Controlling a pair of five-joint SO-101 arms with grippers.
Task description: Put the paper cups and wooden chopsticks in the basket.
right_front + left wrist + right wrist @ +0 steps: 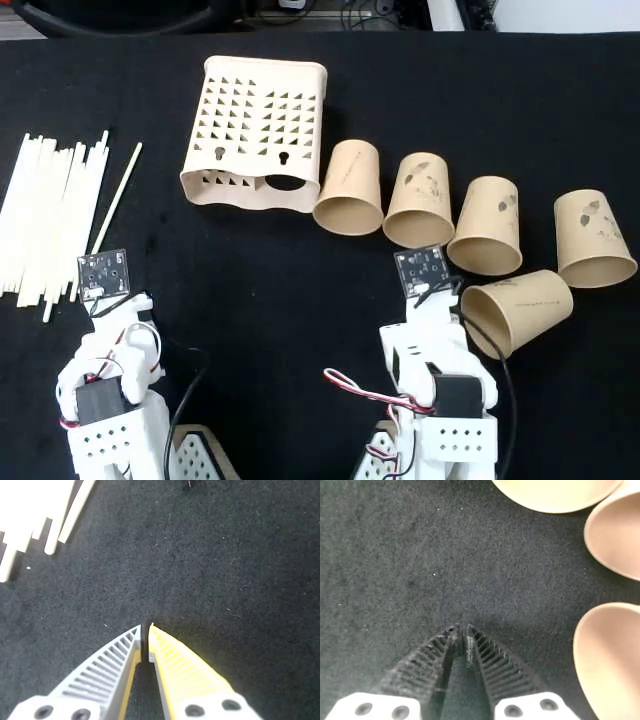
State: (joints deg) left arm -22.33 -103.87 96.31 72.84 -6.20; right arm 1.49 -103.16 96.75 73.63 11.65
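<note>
Open cloth (270,270) lay before the basket (255,135), five paper cups (485,228) right of it, chopsticks (50,215) left; left gripper (145,628), right gripper (462,627) both clenched empty

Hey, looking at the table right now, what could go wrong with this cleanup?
1. The paper cups lie on their sides close together, so gripping one may roll its neighbours.
2. The wooden chopsticks lie flat in a tight pile, so a grasp may slip or drag several.
</note>
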